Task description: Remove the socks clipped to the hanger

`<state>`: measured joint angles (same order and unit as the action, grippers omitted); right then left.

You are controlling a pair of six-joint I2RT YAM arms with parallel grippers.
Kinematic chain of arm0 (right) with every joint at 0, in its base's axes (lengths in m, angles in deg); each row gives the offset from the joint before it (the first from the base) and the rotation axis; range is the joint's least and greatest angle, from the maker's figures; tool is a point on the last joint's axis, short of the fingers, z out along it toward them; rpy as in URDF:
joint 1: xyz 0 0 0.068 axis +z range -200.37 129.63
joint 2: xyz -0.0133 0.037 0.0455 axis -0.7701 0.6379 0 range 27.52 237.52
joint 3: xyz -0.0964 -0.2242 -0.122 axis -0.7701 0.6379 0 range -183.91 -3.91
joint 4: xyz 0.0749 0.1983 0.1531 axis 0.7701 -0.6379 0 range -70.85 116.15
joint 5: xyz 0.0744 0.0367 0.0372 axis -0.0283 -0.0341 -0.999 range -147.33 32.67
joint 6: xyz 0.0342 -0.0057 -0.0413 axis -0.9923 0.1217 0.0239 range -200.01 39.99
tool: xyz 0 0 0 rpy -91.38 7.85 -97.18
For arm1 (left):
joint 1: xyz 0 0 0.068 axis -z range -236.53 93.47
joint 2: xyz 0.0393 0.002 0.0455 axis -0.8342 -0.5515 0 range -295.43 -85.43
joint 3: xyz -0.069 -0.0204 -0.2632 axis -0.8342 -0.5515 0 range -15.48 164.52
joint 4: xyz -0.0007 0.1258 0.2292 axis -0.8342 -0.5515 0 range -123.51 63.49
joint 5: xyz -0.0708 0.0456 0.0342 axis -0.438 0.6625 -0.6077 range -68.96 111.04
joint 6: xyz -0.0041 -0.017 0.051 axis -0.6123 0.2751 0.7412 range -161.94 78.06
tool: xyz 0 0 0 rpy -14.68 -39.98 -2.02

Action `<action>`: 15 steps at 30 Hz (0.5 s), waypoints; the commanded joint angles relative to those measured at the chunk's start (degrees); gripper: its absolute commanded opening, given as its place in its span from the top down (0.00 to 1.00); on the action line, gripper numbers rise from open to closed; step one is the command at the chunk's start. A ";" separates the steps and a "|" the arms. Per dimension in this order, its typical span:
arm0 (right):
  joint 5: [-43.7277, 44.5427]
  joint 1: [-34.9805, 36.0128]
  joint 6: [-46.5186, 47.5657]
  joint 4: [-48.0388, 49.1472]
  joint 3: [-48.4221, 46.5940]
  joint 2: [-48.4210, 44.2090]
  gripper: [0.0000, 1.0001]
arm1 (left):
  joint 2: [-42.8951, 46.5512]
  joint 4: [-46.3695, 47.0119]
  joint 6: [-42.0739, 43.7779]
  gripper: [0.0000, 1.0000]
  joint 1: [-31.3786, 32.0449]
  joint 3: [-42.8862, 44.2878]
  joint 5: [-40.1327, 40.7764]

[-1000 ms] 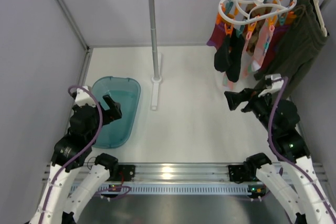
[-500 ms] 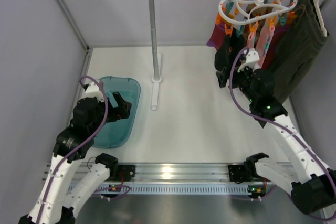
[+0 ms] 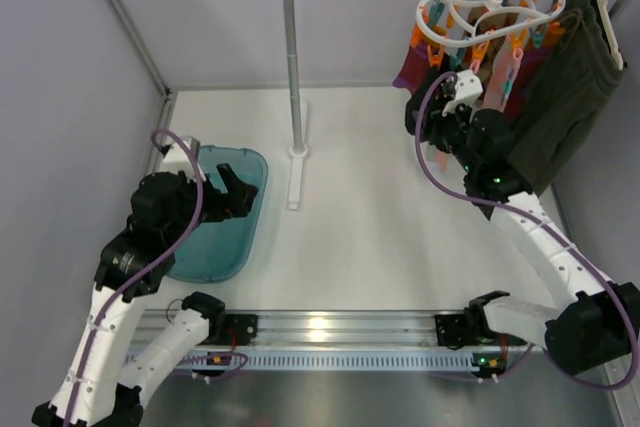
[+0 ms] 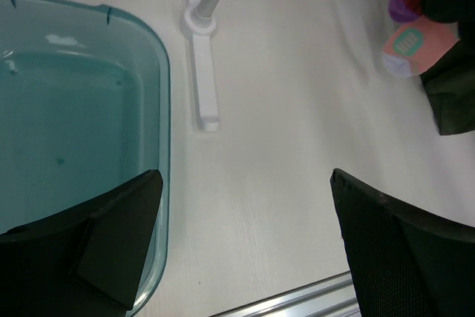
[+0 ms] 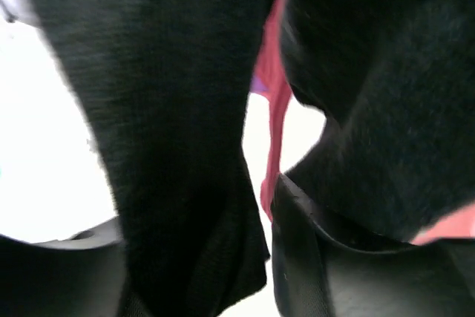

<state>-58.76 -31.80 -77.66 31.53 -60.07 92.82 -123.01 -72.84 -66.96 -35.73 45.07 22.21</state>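
The white hanger (image 3: 490,2) hangs from the rail with its orange and teal pins holding the socks. My right gripper (image 3: 422,112) is raised at the hanger's left side. In the right wrist view a black sock (image 5: 171,109) hangs between its fingers (image 5: 185,246). The jaws are half narrowed around it and a sliver of light shows by the right finger (image 5: 312,243). A second black sock (image 5: 386,109) and a magenta one (image 5: 276,109) hang just behind. A pink-and-white sock (image 3: 497,92) hangs further right. My left gripper (image 3: 232,197) is open over the basin's edge with nothing in it (image 4: 245,206).
A teal basin (image 3: 215,247) (image 4: 74,109) lies at the left. The rack's upright pole (image 3: 292,67) and its foot (image 4: 202,72) stand at mid-table. A dark olive garment (image 3: 570,87) hangs at the right of the hanger. Grey walls close in both sides.
My right arm has moved level to the hanging socks, and its jaws have narrowed around a black sock. My left arm has shifted slightly right over the basin's edge.
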 commanded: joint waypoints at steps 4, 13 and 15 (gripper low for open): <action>-5.77 -0.11 -4.37 16.57 5.61 -1.40 0.84 | -7.76 8.79 -3.89 0.01 0.12 12.99 -4.77; -0.86 5.16 -8.06 24.23 12.39 -4.56 1.00 | -34.46 11.61 2.31 0.02 15.12 41.02 8.55; 0.64 6.83 -8.32 25.02 13.00 -5.35 1.00 | -42.95 11.61 5.05 0.01 23.45 50.16 12.87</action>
<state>-60.51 -27.45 -84.39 49.20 -47.59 89.74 -156.58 -64.38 -67.42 -21.87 86.36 25.92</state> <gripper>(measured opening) 0.005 0.985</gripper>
